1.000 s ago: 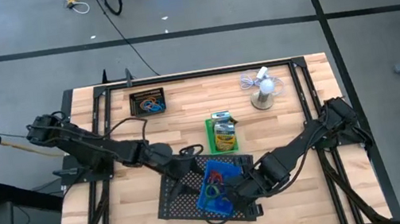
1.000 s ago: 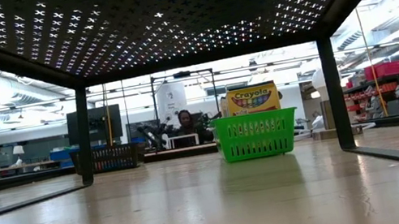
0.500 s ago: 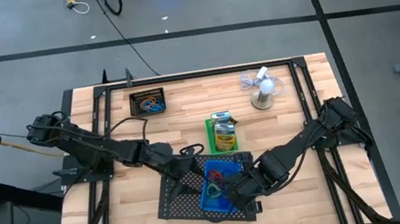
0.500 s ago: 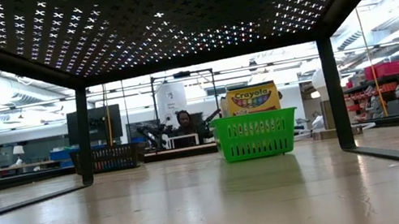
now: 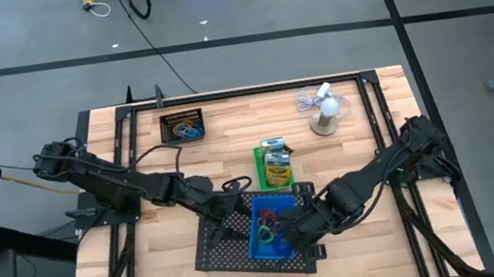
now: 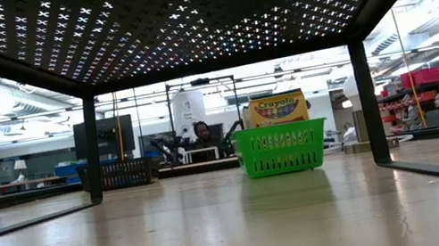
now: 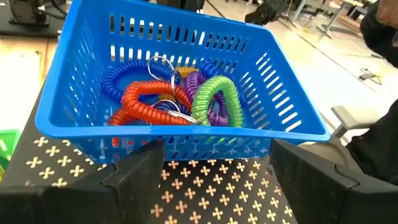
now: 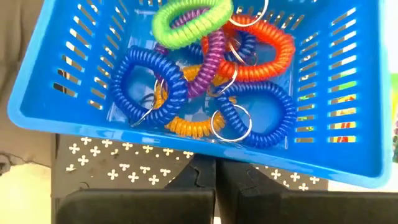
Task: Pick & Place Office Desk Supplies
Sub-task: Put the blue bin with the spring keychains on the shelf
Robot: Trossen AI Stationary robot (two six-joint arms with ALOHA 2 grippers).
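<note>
Both of my pincers sit at the blue bin [image 5: 273, 231], which rests on the black mesh tray [image 5: 225, 248] at the near middle of the bench [image 5: 148, 264]. My left pincer [image 7: 214, 168] is spread wide, both fingers outside the bin's wall and just beside it; I cannot tell whether the fingers [image 7: 134, 174] touch it. My right pincer [image 8: 216, 177] is closed tight with nothing between its fingers, right at the bin's opposite wall.

Inside the bin lie coiled loops with key rings: a green loop [image 8: 189, 22], an orange-red loop [image 8: 264, 53], a purple loop [image 8: 211, 62], two blue loops [image 8: 146, 84] and a yellow-orange loop [image 8: 186, 127].

Farther back on the bench stands the green bin [image 5: 274, 166] holding the yellow crayon box [image 6: 278, 109]. The black bin [image 5: 183, 127] sits near the far left corner, and the lamp with a round white bulb stands toward the far right.
</note>
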